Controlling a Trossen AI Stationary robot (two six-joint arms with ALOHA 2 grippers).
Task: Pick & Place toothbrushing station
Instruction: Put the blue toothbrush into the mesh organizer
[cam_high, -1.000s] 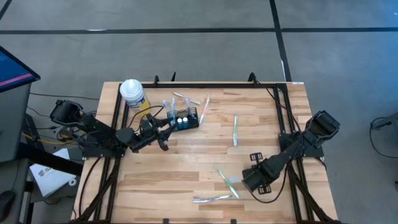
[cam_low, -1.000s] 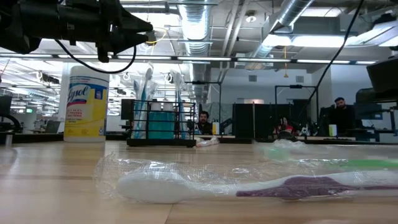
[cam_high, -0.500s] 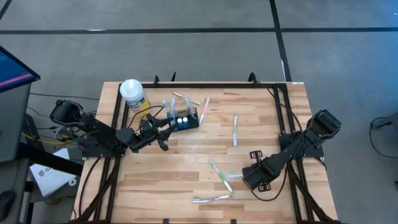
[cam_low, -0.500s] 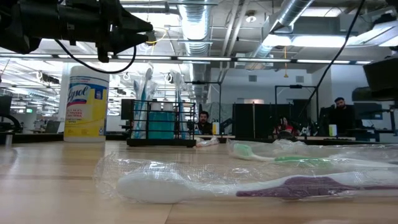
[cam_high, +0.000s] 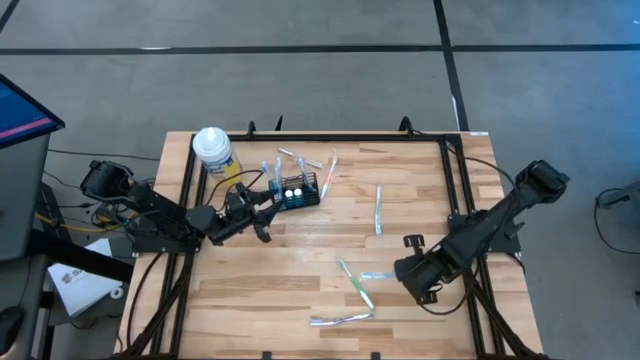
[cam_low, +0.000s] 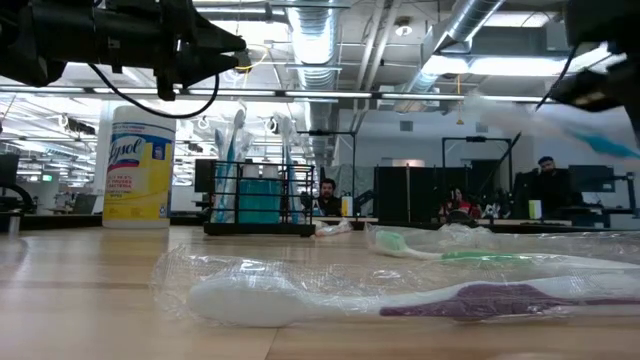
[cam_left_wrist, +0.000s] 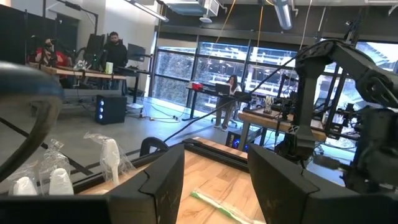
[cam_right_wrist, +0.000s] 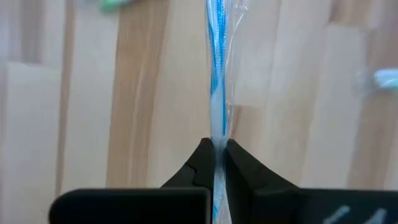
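The black wire-mesh caddy (cam_high: 298, 190) stands on its base at the table's far left, with wrapped toothbrushes upright in it; it also shows in the low view (cam_low: 258, 200). My left gripper (cam_high: 262, 226) hovers open just left of and nearer than the caddy, above the table (cam_left_wrist: 214, 186). My right gripper (cam_high: 404, 271) is at the table's near right, raised, and shut on a blue-and-white toothbrush in clear wrap (cam_high: 376, 275). A green wrapped toothbrush (cam_high: 355, 284) lies flat on the table just left of it. My right gripper pinches the blue-and-white toothbrush between its two fingertips (cam_right_wrist: 200, 160), on the wrapped handle (cam_right_wrist: 216, 138). The brush sticks out ahead of the fingers, in line with them, toward the table's left. In the low view it is lifted clear of the table (cam_low: 598, 140).
A yellow canister with a white lid (cam_high: 213, 150) stands left of the caddy. A purple wrapped toothbrush (cam_high: 340, 319) lies near the front edge, another wrapped brush (cam_high: 378, 210) at mid-table, and more (cam_high: 310, 160) behind the caddy. Black frame rails (cam_high: 455, 190) run along both sides.
My right gripper has risen from the table with the blue-and-white toothbrush, which is now lifted clear. The green toothbrush has slid a little toward the table's left and far side and lies still now.
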